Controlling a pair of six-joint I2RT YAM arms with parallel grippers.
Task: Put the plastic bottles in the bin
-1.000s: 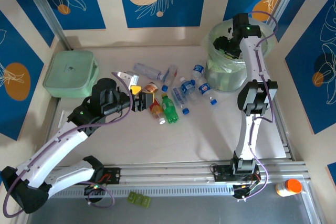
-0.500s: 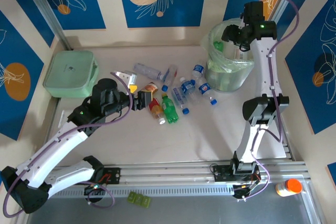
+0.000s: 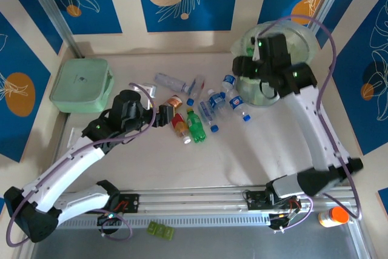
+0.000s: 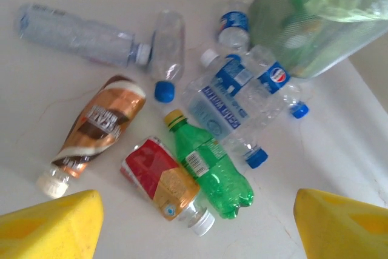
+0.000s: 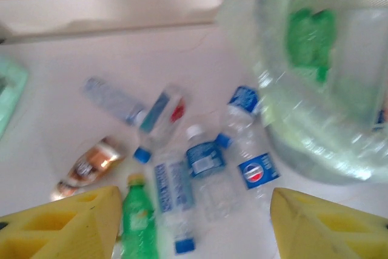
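The plastic bottles lie on their sides in a loose cluster on the pale table, just left of the bin, a round translucent bucket lined with a pale green bag at the far right. The left gripper hovers at the near-left edge of the cluster, its yellow fingers spread wide with nothing held between them. Its wrist view shows a clear Pepsi bottle, its blue label bearing the round red, white and blue badge, just beside the foot of the bin. Against it lies a larger blue-labelled bottle whose white lettering is too blurred to read, possibly a water brand. Nearer the fingers are a green bottle with a yellow cap and a small white printed panel, and a red-and-gold labelled bottle with a white cap touching its side. A brown-and-copper labelled bottle lies to their left, its wording illegible. The right gripper hangs beside the bin's left rim, its fingers also wide apart and holding nothing. A bright green shape shows through the liner. A mint-green lidded box sits well apart at the far left.
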